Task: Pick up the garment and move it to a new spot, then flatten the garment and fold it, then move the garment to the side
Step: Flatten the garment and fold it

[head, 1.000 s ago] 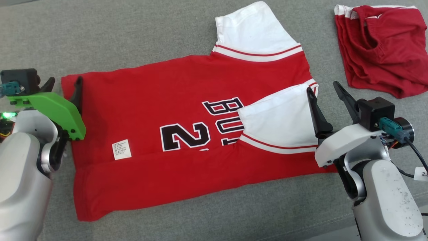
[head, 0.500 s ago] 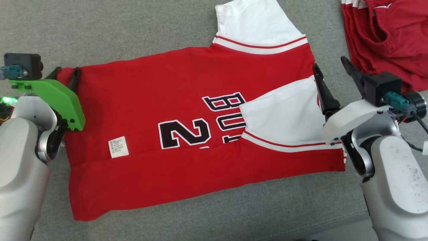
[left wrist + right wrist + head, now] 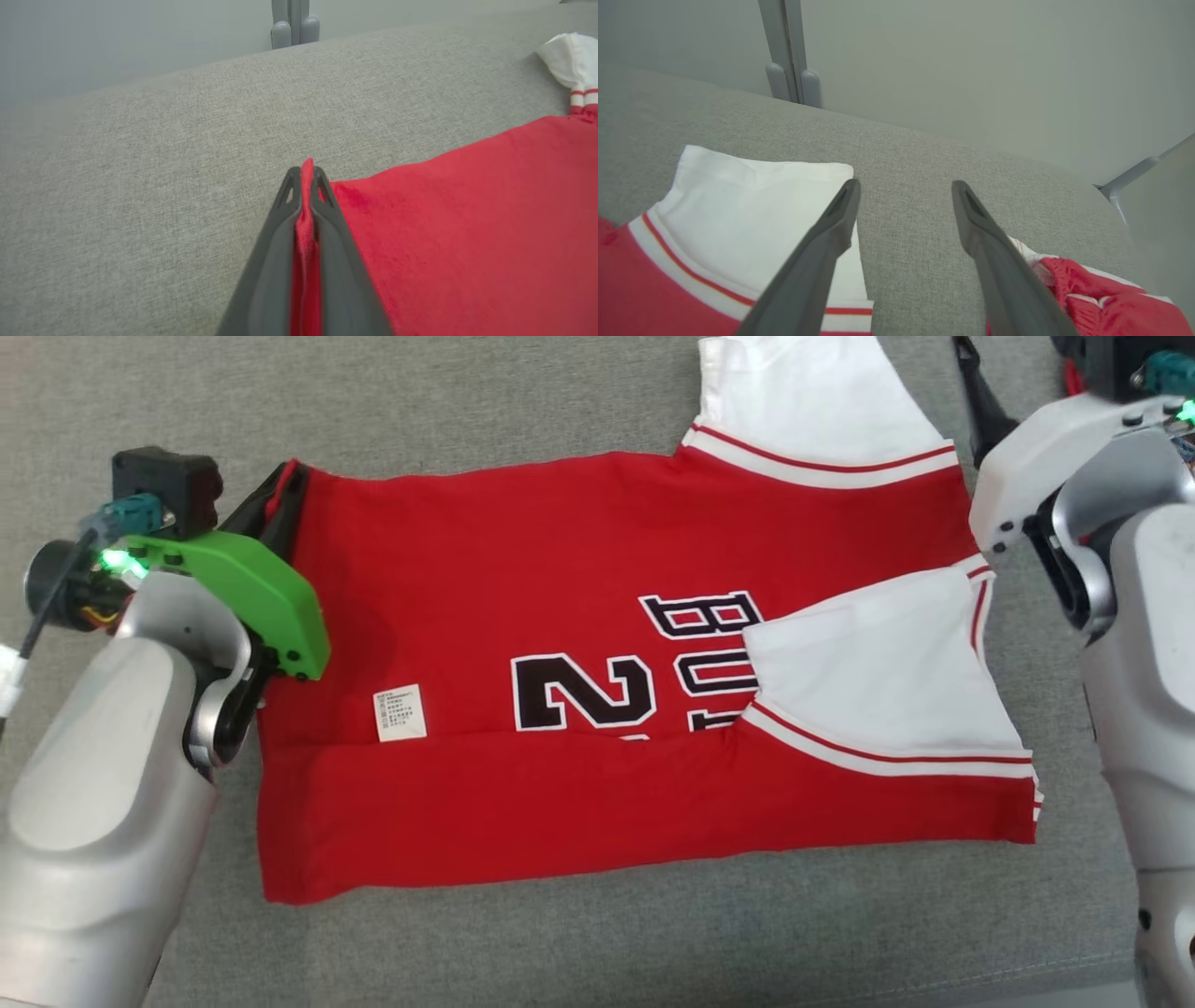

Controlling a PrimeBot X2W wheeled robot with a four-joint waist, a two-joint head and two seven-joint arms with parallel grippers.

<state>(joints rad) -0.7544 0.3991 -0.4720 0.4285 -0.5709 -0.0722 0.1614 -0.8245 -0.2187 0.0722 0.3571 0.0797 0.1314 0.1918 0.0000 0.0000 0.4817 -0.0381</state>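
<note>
Garment (image 3: 607,644): red jersey with white sleeves, lying flat on the grey fabric surface (image 3: 560,411) at the centre of the head view. Its lower edge is folded up in a band along 6 o'clock. 1 sleeve (image 3: 812,401) extends toward 1 o'clock; the other sleeve (image 3: 878,663) lies folded over the chest at 3 o'clock. A white label (image 3: 400,713) is exposed at the garment's 8 o'clock.

Left end effector (image 3: 306,172): fingers together, clamped on the garment's 10 o'clock corner, with red cloth pinched up to the tips.

Right end effector (image 3: 906,186): fingers apart, holding nothing, above bare surface at 2 o'clock, between the extended sleeve and a second red garment (image 3: 1087,294).
</note>
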